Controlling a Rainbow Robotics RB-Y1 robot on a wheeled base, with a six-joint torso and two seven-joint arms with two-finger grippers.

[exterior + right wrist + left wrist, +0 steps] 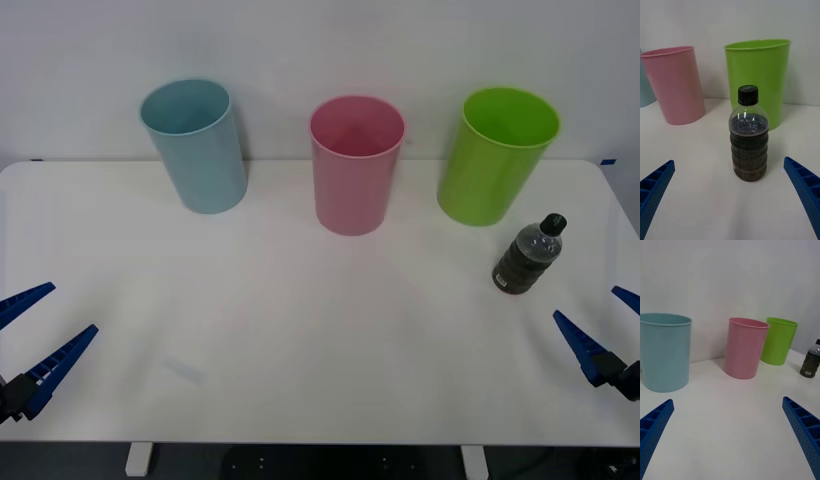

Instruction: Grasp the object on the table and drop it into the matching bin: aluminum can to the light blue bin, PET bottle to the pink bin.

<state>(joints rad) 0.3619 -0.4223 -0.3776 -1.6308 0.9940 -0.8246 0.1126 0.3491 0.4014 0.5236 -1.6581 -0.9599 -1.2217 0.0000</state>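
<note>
A plain pale wall [320, 40] stands behind the scene, smooth and unmarked, running the full width of the front view. It meets the far edge of a wide white bench [300, 350] with rounded corners and a flat, matte top. Soft, even light falls from above, leaving faint, blurred shadows on the bench top. Small blue marks sit at the far left and far right of the bench's back edge. Below the near edge, a strip of dark floor [300, 465] shows, with two white bench supports [139, 459] reaching down into it.
</note>
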